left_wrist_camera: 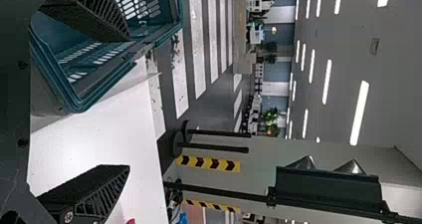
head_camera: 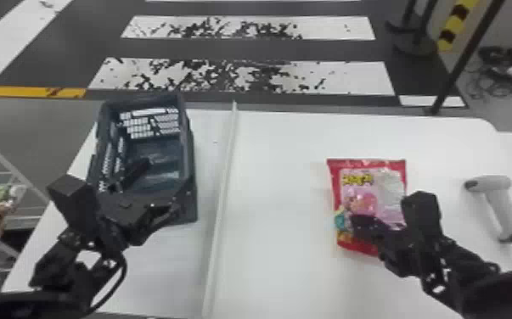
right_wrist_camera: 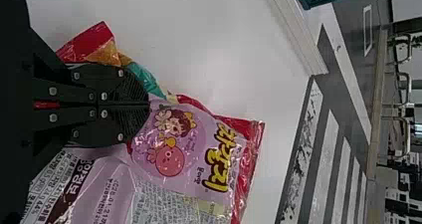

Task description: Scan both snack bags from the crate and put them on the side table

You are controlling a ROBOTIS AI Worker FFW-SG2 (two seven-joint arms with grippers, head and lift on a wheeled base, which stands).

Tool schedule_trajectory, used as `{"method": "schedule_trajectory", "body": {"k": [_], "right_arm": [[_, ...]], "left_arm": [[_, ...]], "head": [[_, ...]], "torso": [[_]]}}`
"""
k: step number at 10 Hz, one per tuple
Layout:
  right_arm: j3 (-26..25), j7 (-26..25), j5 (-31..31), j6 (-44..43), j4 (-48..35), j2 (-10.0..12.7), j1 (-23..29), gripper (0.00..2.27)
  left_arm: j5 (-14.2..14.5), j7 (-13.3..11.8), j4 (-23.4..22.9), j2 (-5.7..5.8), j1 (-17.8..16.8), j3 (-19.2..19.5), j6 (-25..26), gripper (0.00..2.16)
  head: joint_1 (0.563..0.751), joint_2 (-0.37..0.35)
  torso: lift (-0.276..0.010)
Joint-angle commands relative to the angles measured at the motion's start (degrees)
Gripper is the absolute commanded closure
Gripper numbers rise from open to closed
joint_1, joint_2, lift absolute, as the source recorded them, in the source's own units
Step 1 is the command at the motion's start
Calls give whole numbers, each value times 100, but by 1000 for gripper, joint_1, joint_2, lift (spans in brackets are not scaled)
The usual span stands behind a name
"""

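My right gripper (head_camera: 358, 222) is over the near half of a red and pink snack bag (head_camera: 367, 191) on the right part of the white table. In the right wrist view, the gripper (right_wrist_camera: 149, 104) is shut on the snack bag (right_wrist_camera: 171, 157), whose film bunches around the fingers. The left gripper (head_camera: 161, 184) hangs over the near end of the dark crate (head_camera: 191, 169), open. From the left wrist, the gripper (left_wrist_camera: 129, 103) has its fingers wide apart with nothing between them, and the crate (left_wrist_camera: 74, 102) lies beyond one finger.
A grey-white hand scanner (head_camera: 496, 199) with a cable lies right of the bag. A raised pale strip (head_camera: 220, 186) runs across the table between crate and bag. At the far left is a wire rack (head_camera: 8, 169) holding colourful packages.
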Motion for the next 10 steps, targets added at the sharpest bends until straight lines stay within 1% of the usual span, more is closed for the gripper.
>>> {"method": "schedule_trajectory", "body": {"k": [1, 3, 4, 5, 7, 10], "right_arm": [[-151, 18, -42, -36, -405, -47, 199, 2253], [-608, 62, -429, 0, -1460, -38, 595, 2253], [-704, 70, -552, 140, -1776, -30, 691, 2253], [-696, 97, -596, 246, -1838, -12, 700, 2253], [-353, 106, -438, 140, -1557, 6, 586, 2253], [254, 53, -130, 158, -1108, 23, 190, 2253]], "left_arm": [[9, 0, -16, 18, 6, 0, -2, 87], [9, 0, -16, 18, -11, -26, -2, 87], [9, 0, -16, 18, -11, -35, -2, 87], [9, 0, -7, 18, -11, -44, -2, 87], [9, 0, -16, 18, -11, -44, -2, 87], [9, 0, -7, 18, -2, -35, -2, 87]], "head": [[695, 45], [695, 40], [695, 36], [695, 31], [695, 38], [695, 80]], "torso": [[-87], [-87], [-87], [-87], [-87], [-87]]}}
